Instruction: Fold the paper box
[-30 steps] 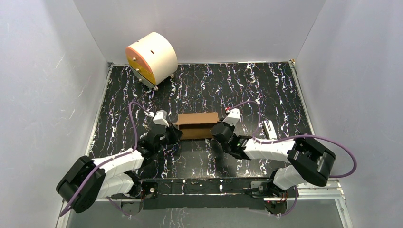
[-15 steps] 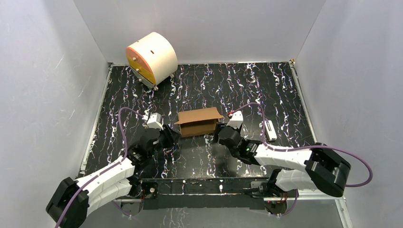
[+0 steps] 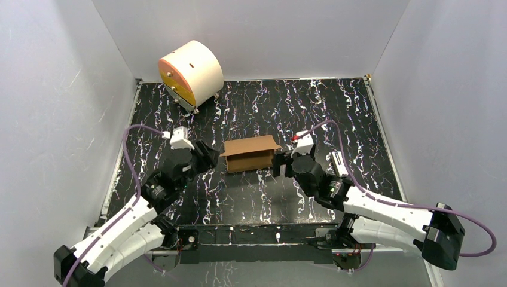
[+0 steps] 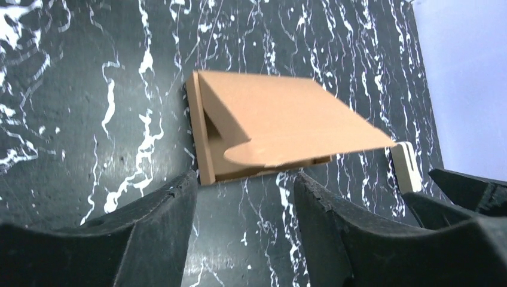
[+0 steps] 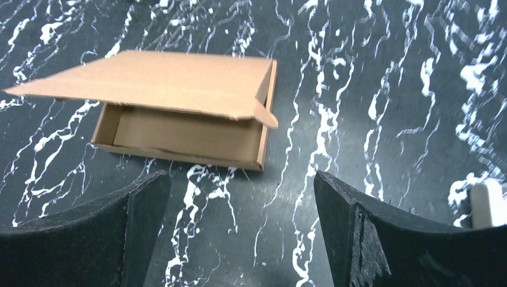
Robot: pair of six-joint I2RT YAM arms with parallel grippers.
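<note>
The paper box (image 3: 250, 154) sits on the tabletop (image 3: 335, 107) between our arms, lid hanging ajar. Both our left jaws and right jaws stand apart, holding nothing. We judge it light, thin, easily creased card, best taken by the lid's free front edge.

From my station I counted one paper box (image 3: 251, 154), brown cardboard, and no second one anywhere in my views. I counted one cream cylinder (image 3: 191, 75) with an orange face, and one small white-and-black bar (image 3: 339, 163). There were two grippers: the left gripper (image 3: 207, 156) and the right gripper (image 3: 279, 162). All of these shared one black, white-veined worktop (image 3: 335, 113), so five kinds in total.
</note>
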